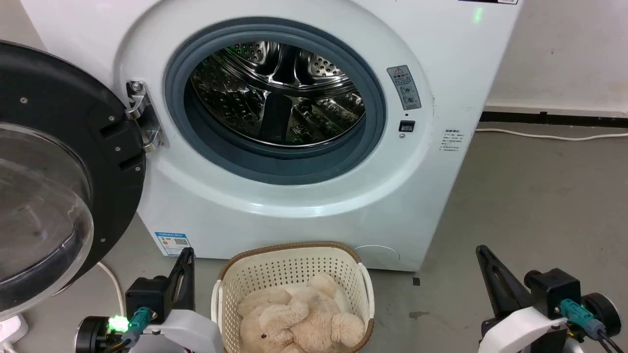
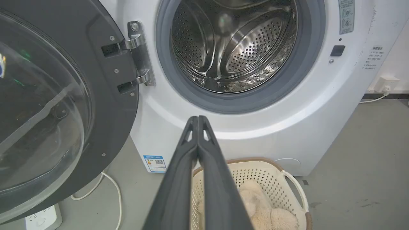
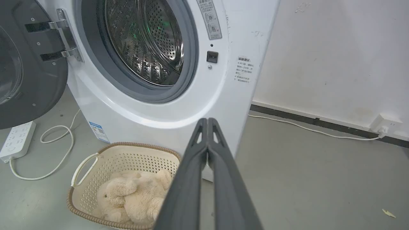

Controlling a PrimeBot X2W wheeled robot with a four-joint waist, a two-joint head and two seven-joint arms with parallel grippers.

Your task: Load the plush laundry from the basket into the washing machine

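**While left gripper [image 2: 198,118] and right gripper [image 3: 207,119] hang clenched, empty, one plush bear [image 1: 299,318] lies in one basket [image 1: 274,274]**

It sits between them, nearer the left, touching neither. Its head is at the basket's near left, legs toward the right, long axis roughly left to right.

Behind the left gripper [image 2: 198,119], part of the basket [image 2: 255,166] and much of the bear [image 2: 255,198] were hidden. Left of it, the door [image 2: 64,95] ran off-frame. The label [image 2: 155,163] print was unreadably small.
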